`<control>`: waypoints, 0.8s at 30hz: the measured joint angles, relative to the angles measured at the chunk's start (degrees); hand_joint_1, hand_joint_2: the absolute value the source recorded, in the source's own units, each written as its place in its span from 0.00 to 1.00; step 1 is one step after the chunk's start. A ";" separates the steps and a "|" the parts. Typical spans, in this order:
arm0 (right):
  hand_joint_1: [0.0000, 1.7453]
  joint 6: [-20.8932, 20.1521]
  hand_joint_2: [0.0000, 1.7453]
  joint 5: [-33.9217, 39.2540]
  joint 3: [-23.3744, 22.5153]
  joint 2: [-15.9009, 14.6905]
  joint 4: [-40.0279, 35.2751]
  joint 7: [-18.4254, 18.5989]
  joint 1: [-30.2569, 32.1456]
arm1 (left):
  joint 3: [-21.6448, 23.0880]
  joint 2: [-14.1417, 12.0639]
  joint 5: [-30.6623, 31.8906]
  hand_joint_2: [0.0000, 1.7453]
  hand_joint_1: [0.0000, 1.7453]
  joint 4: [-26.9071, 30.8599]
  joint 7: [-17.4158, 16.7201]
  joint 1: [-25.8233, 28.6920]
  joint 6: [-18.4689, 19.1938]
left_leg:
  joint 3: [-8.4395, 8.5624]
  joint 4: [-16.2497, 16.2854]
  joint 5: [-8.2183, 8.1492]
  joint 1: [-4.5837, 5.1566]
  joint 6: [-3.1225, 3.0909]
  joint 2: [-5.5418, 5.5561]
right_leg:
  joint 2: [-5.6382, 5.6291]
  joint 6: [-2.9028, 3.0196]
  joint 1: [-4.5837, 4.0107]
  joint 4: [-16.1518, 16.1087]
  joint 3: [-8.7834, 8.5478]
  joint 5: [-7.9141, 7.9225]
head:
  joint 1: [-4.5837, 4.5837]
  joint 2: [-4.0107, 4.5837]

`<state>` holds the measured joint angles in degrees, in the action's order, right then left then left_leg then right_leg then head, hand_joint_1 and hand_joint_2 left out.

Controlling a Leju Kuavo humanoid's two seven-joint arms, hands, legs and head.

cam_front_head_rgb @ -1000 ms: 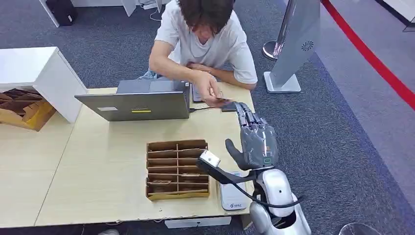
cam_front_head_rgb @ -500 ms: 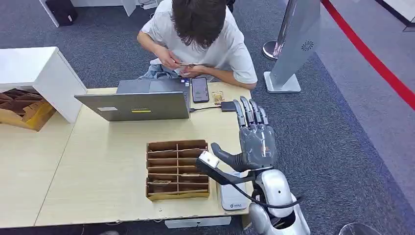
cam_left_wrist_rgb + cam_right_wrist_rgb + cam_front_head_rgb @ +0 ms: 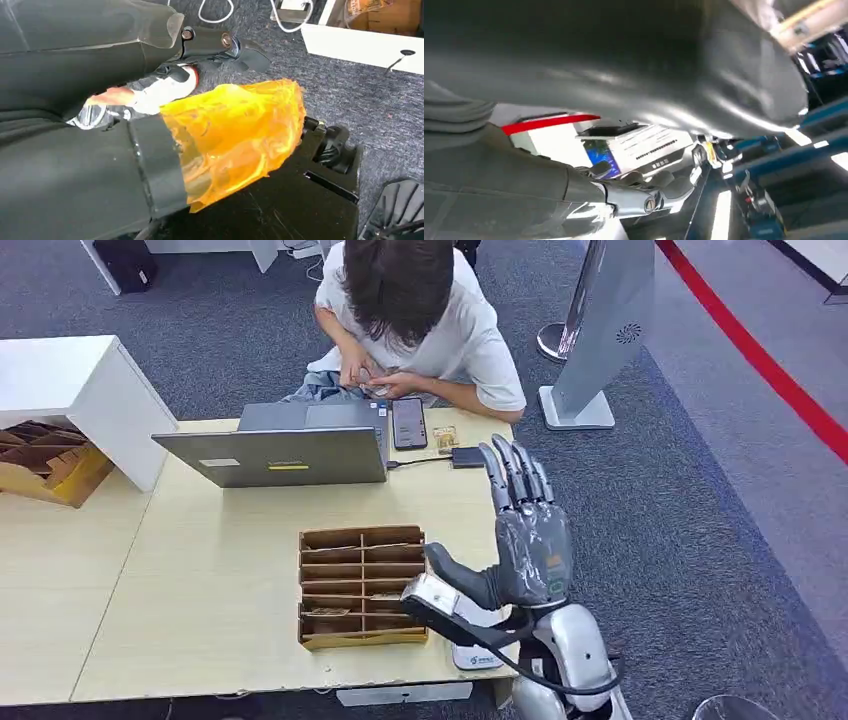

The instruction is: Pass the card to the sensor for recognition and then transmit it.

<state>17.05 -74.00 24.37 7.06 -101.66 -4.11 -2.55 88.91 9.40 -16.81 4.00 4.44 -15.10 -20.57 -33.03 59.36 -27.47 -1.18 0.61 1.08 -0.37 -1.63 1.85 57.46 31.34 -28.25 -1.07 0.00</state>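
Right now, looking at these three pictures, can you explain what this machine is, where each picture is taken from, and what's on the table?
This is a humanoid robot with two arms. The wide picture comes from its head, looking down at a pale wooden table. Its right robot hand is raised with fingers spread, holding nothing. On the table sit a cardboard divider tray, a laptop, a phone and a white device partly hidden under the arm. A person sits across, handling something small. The other two pictures come from wrist cameras, turned at odd angles. The left wrist view looks at grey carpet and something orange and translucent; I cannot tell that hand's state.
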 joint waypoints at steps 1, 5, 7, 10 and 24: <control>0.00 0.04 0.00 2.25 0.00 -0.11 -1.56 -0.82 0.69 | 0.00 0.00 -0.37 0.00 0.00 0.00 0.00 0.02 -0.04 | 0.00 0.00 0.00 0.00 0.00 0.00 | 0.00 0.00 0.00 0.00 0.00 0.00 | 0.00 0.00; 0.00 -0.81 0.00 12.97 -0.04 -0.50 -6.86 -4.53 3.47 | 0.00 -0.04 -1.57 0.00 0.00 -0.02 0.00 0.22 -0.28 | 0.00 0.00 0.00 0.00 0.00 0.00 | 0.00 0.00 0.00 0.00 0.00 0.00 | 0.00 0.00; 0.00 -3.53 0.00 20.87 -0.35 -0.68 -10.04 -7.33 5.51 | 0.00 -0.04 -2.49 0.00 0.00 -0.09 0.09 0.47 -0.55 | 0.00 0.00 0.00 0.00 0.00 0.00 | 0.00 0.00 0.00 0.00 0.01 0.00 | 0.00 0.00; 0.00 -8.55 0.00 31.96 -1.18 -0.76 -13.22 -11.06 8.42 | 0.00 -0.04 -3.67 0.00 0.00 -0.28 0.44 0.80 -0.92 | 0.00 0.00 0.00 0.00 0.00 0.00 | 0.01 0.00 0.00 -0.01 0.01 0.00 | 0.00 0.00; 0.00 -24.90 0.00 61.48 -7.06 -0.76 -16.76 -20.41 19.98 | 0.00 0.02 -10.32 0.00 0.00 -1.84 2.71 2.18 -4.07 | -0.01 -0.01 -0.01 0.00 0.00 -0.01 | 0.00 0.00 0.00 -0.01 0.00 0.00 | 0.00 0.00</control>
<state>-7.85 -12.52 17.31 6.29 -118.42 -24.52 17.43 88.91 9.42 -27.13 2.16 7.15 -12.92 -24.63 -33.05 59.35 -27.48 -1.18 0.61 1.07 -0.37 -1.63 1.85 57.45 31.34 -28.26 -1.07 0.00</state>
